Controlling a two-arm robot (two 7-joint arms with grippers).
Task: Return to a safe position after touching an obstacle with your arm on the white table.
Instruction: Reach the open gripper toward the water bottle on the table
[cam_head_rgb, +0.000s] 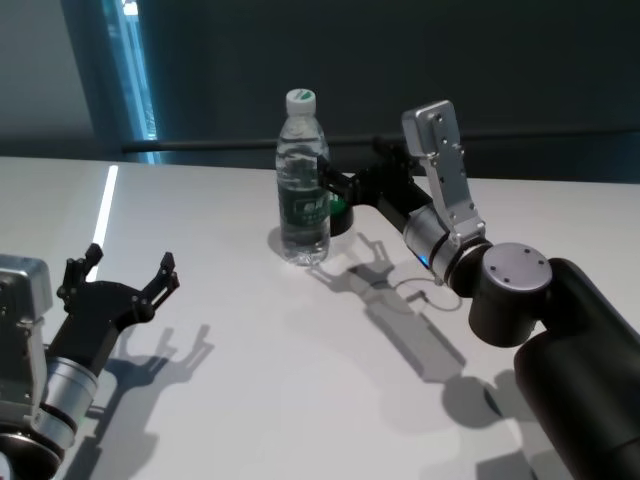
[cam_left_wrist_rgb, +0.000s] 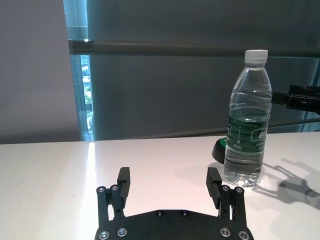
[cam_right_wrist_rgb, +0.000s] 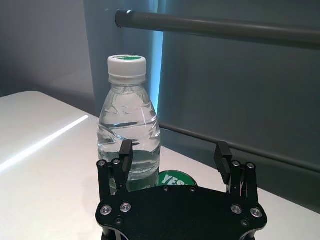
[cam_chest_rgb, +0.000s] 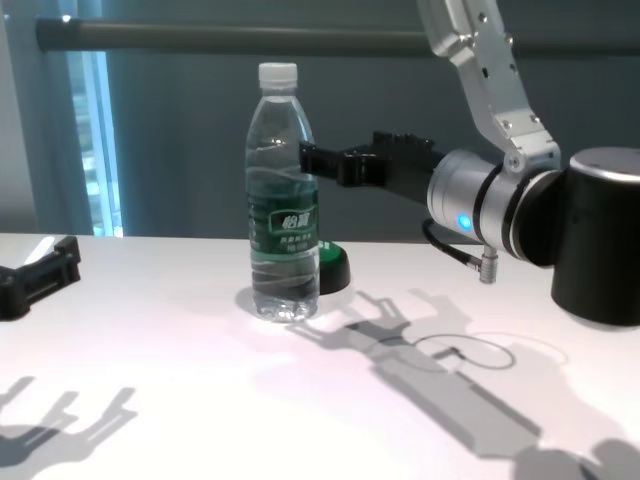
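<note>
Your right gripper (cam_right_wrist_rgb: 172, 157) is up off the white table (cam_head_rgb: 250, 380) with its fingers spread and nothing between them, and the water bottle (cam_head_rgb: 303, 180) stands upright on the table directly ahead of it, just off the left fingertip (cam_right_wrist_rgb: 125, 150); you cannot tell from these views whether that fingertip touches the bottle. A small dark green dome (cam_chest_rgb: 332, 268) sits on the table below the claw, tucked against the far side of the bottle's base. Your left gripper (cam_head_rgb: 120, 280) rests low near the table's near left edge, released as well, well apart from the bottle.
</note>
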